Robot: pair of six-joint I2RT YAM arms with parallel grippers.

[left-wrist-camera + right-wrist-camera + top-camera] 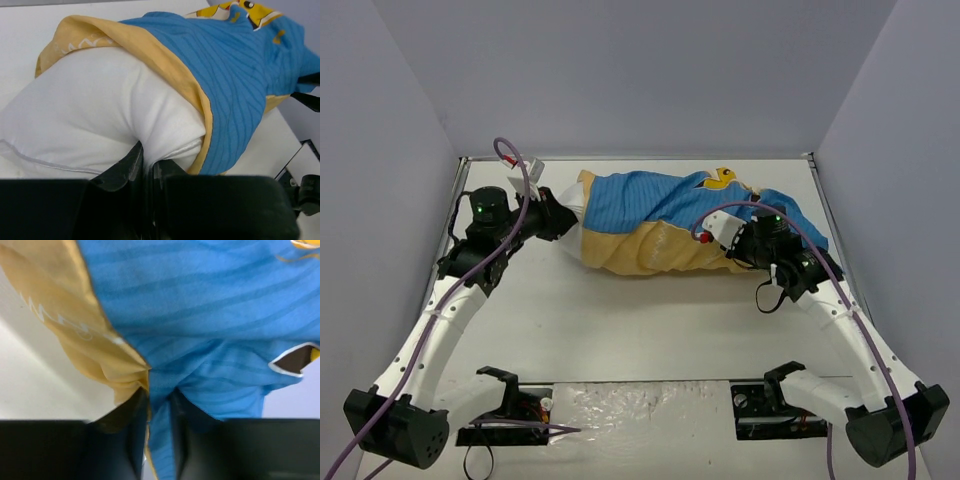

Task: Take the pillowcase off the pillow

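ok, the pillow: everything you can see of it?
The pillow is plain white, plump, soft cloth, with a piped seam along its edge. Only its left end is bare. The rest sits inside the pillowcase, whose yellow hem wraps over it. It lies crosswise on the far half of the table. The left claw is shut on a fold of the bare end.

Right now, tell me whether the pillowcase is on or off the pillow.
Mostly on: the pillowcase covers the pillow except its bare white end, which the left fingers pinch.
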